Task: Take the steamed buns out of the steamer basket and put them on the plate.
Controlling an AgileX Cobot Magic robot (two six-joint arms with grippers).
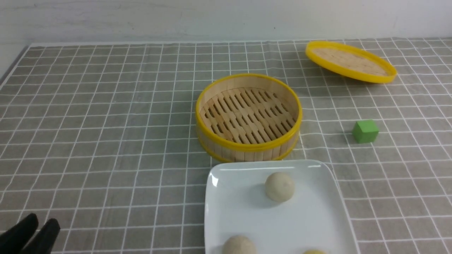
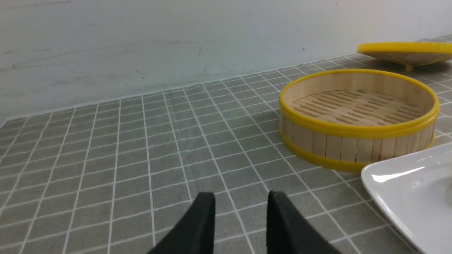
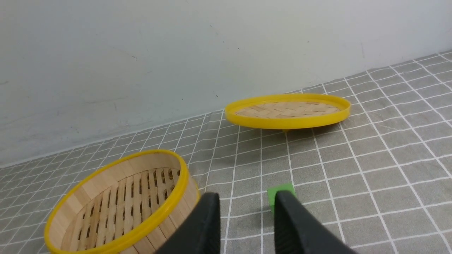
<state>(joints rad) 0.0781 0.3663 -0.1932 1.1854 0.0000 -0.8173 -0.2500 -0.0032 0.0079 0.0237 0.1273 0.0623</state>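
The steamer basket (image 1: 247, 149) stands mid-table and holds no buns; its slatted floor is bare. The white plate (image 1: 247, 211) lies just in front of it. Three steamed buns sit on the plate: a cream one (image 1: 279, 187) at the back, a cream one (image 1: 239, 245) at the front left, and a pale yellow one (image 1: 313, 252) cut off by the frame edge. My left gripper (image 1: 43, 220) is open and empty at the near left, well above the cloth (image 2: 242, 199). My right gripper (image 3: 247, 199) is open and empty; it does not show in the front view.
The flat yellow-rimmed lid (image 1: 349, 61) rests tilted at the back right. A green cube (image 1: 365, 131) sits right of the basket, just beyond my right gripper's fingers (image 3: 279, 192). A grey checked cloth covers the table; a wall runs behind.
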